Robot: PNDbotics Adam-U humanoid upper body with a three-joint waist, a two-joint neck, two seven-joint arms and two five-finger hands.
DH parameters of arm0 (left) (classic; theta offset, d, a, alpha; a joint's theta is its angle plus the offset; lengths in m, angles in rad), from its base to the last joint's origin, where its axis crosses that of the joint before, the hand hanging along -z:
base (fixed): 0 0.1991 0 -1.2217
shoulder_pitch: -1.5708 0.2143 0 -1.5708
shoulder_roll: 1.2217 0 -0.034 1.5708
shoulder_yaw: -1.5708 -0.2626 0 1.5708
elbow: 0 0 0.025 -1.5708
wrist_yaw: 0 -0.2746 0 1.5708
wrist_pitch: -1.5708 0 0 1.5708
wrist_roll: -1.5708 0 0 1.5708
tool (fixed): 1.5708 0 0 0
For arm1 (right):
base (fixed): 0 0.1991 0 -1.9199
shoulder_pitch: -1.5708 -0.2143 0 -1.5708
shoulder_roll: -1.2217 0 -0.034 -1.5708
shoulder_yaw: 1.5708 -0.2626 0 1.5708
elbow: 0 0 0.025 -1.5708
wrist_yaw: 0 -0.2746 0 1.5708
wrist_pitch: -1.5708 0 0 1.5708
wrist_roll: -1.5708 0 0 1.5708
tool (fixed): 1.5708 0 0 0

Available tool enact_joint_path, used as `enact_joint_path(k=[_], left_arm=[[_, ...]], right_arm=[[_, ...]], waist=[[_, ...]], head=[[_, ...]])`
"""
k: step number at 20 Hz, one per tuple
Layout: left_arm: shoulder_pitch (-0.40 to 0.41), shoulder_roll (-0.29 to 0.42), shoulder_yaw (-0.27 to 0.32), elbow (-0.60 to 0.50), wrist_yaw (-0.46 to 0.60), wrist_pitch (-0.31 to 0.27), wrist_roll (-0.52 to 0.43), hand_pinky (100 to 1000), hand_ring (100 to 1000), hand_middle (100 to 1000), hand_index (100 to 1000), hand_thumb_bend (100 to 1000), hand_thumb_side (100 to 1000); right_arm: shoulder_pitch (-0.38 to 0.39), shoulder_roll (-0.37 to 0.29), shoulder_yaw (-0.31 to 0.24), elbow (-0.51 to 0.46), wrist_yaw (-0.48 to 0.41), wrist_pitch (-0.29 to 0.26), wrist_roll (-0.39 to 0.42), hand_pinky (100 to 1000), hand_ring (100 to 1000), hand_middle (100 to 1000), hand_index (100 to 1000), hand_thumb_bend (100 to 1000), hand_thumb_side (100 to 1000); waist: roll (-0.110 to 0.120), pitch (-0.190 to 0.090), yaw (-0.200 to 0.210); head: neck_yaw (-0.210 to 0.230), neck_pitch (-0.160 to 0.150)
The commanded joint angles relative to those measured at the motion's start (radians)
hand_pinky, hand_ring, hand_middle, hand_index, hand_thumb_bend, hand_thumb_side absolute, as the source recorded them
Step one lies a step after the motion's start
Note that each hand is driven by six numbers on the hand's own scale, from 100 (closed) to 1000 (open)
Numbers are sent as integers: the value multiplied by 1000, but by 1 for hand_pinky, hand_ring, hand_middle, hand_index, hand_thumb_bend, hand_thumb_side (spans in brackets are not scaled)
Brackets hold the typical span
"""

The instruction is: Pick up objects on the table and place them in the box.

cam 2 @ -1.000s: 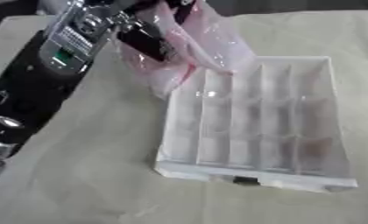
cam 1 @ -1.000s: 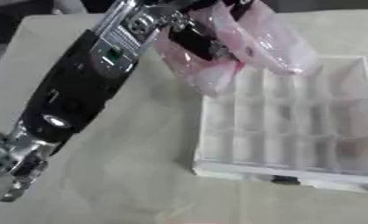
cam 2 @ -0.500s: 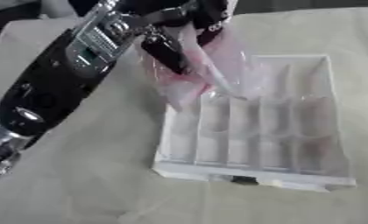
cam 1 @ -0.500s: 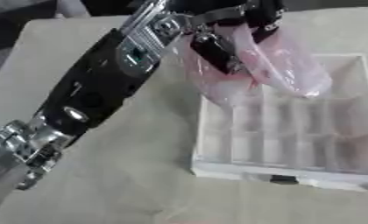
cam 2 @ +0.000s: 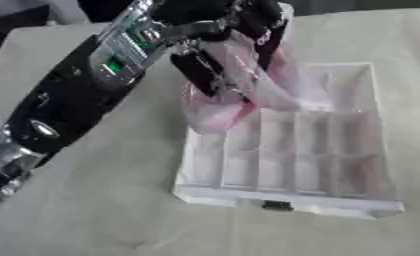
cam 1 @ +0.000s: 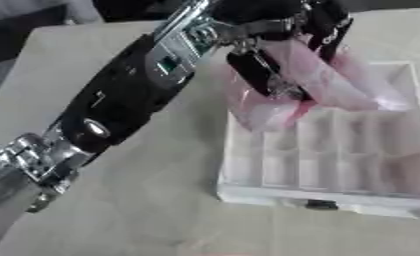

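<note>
The left hand [cam 1: 279, 47] comes in from the lower left on a long black and silver arm [cam 1: 126, 105] that crosses the desk [cam 1: 135, 210] on a slant. Its dark fingers [cam 1: 329, 27] and thumb are curled round a crumpled pink bag [cam 1: 314, 82], pinching the thin plastic between them. The bag hangs from the hand and spreads out below and to the right of it, see-through enough that the shapes behind it show faintly. Directly beneath the hand and the bag lies the box [cam 2: 288, 192], a white tray split by low walls into rows of small compartments. The bag's lower folds hang over the far left corner of the box, and its right-hand part drapes across the far compartments; whether the plastic touches the box walls cannot be told. The compartments nearer than the hand look pale and hold nothing that can be made out. A small dark latch [cam 2: 276, 205] sits on the near wall of the box, well below the hand.
</note>
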Motion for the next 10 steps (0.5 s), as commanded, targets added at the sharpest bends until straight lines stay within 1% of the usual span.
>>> enact_joint_path(k=[1,2,3,4,5,6,7,10], left_arm=[[-16,9,27,-27,1,-13,20,356,507,522,621,477,443],[-15,8,28,-31,-2,-19,20,356,507,522,621,477,443],[-14,7,29,-33,-5,-24,18,450,597,634,764,551,527],[-13,7,29,-34,-9,-29,10,435,580,613,740,549,520],[-11,6,30,-34,-11,-33,3,489,634,681,812,553,590],[-9,6,30,-34,-12,-37,-6,501,645,695,829,517,610],[-8,6,30,-33,-11,-40,-12,509,650,699,832,457,620],[-8,2,34,-33,0,-38,-15,506,645,693,825,382,557]], right_arm=[[-2,-22,-5,-14,1,3,0,493,605,555,640,430,800],[-2,-22,-5,-14,1,3,1,493,605,555,640,430,800],[-2,-22,-5,-14,1,4,1,494,605,555,640,431,797],[-2,-21,-4,-14,1,4,2,494,605,555,640,430,799],[-2,-21,-4,-13,1,4,2,494,606,555,640,431,798],[-2,-22,-4,-13,2,4,2,495,606,555,640,431,798],[-1,-22,-3,-13,2,4,3,495,606,555,640,431,798],[-3,-22,-2,-12,2,3,4,495,606,555,640,429,809]], waist=[[-5,-22,3],[-5,-22,4],[-4,-22,5],[-5,-22,5],[-5,-21,6],[-5,-21,7],[-5,-21,8],[-7,-19,10]], head=[[-14,0],[-16,0],[-18,0],[-20,0],[-21,0],[-21,0],[-21,0],[-21,0]])
